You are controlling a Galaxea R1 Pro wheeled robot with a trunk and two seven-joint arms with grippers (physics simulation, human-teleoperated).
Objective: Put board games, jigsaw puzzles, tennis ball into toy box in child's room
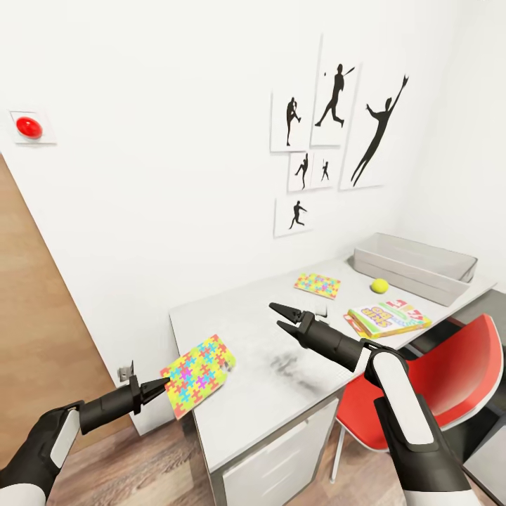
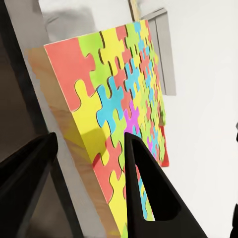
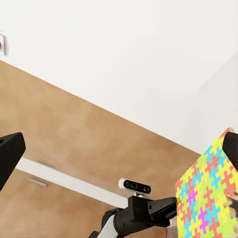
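- Head view: left gripper (image 1: 159, 388) fingers clenched on a jigsaw puzzle (image 1: 197, 374), tilted off the desk's (image 1: 267, 365) near-left corner, likely for carrying.
- Right gripper (image 1: 282, 316) hung released above the desk.
- Toy box (image 1: 414, 266) sat far right.

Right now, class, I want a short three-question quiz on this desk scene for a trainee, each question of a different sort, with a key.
1. True or false: the left end effector is at the edge of a jigsaw puzzle that overhangs the near corner of the table.
2. Multiple choice: the tennis ball lies (a) inside the toy box, (b) on the table beside the toy box, (c) on the red chair.
3. Fill in: the right end effector hangs over the table with its fingers ____.

Key: 1 true; 2 b; 3 open. The second jigsaw puzzle and the Skip-Bo board game also lie on the table, outside the box.
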